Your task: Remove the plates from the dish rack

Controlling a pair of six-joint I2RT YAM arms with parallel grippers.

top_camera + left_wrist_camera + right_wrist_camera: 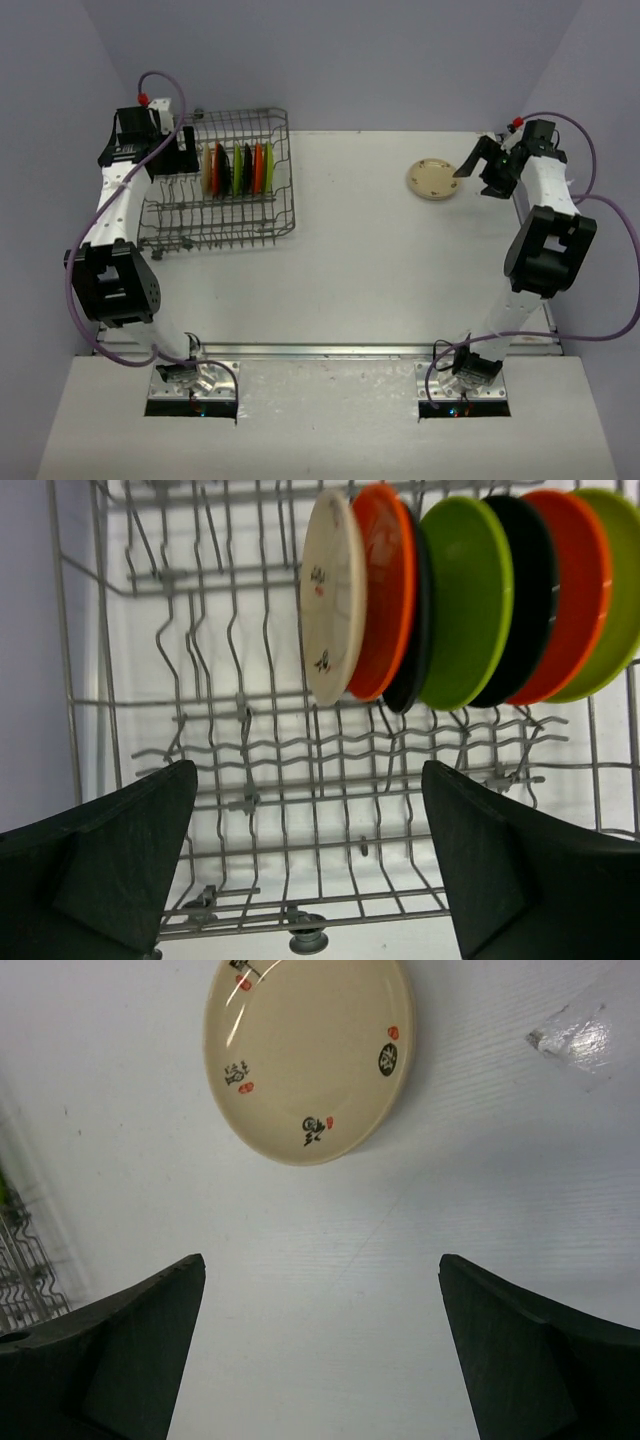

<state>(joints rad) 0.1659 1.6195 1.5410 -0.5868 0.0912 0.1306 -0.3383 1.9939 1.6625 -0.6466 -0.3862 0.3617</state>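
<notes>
Plates [465, 600] overlap in the dish rack [245, 800], half hidden; left gripper [308, 815] and right gripper [322, 1295] gape empty.

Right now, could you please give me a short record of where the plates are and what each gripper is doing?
dish rack: far left of the table
plates in rack: seven, upright; cream, orange, black, green, black, orange, green
unloaded: one cream plate, flat on the table
left gripper: open, empty, above the rack
right gripper: open, empty, near the cream plate, not touching
</notes>
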